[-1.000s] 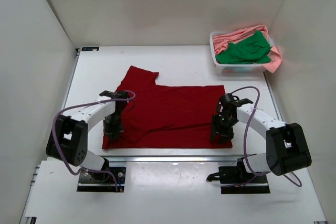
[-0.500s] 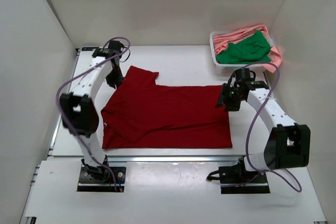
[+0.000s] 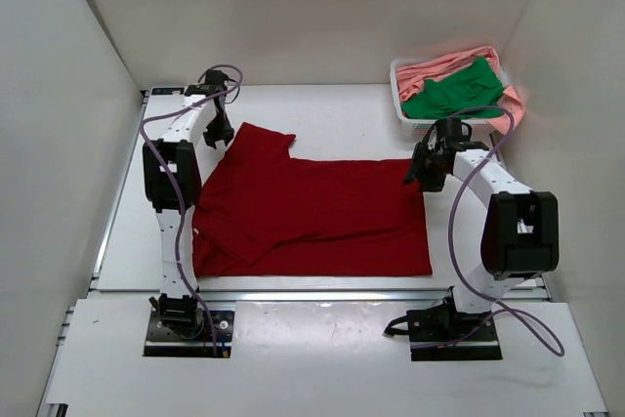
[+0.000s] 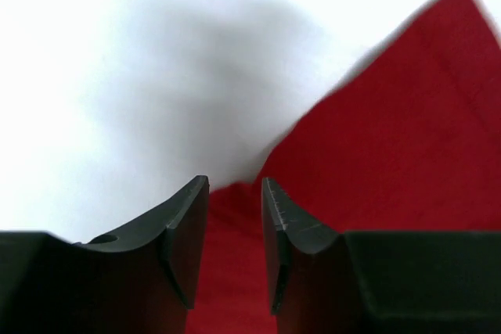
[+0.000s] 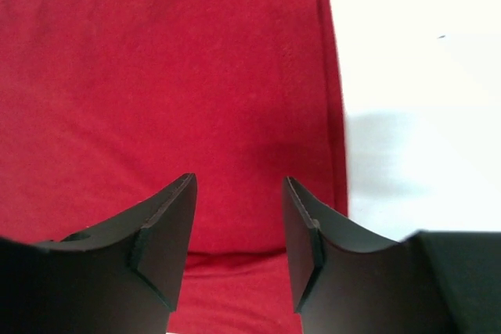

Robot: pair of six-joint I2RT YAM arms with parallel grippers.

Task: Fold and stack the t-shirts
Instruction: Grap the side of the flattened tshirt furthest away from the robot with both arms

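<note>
Left fingers (image 4: 184, 248) parted at dark red t-shirt (image 3: 312, 217) sleeve; right fingers (image 5: 164, 232) parted over its corner.

A shirt (image 3: 312, 217) is lying spread across the middle of the table (image 3: 332, 119). The left gripper (image 3: 213, 136) is hanging over its far left end, the right gripper (image 3: 422, 175) over its far right corner. Behind the right gripper, a basket (image 3: 430, 127) is holding two shirts (image 3: 454, 93), one atop the other.
</note>
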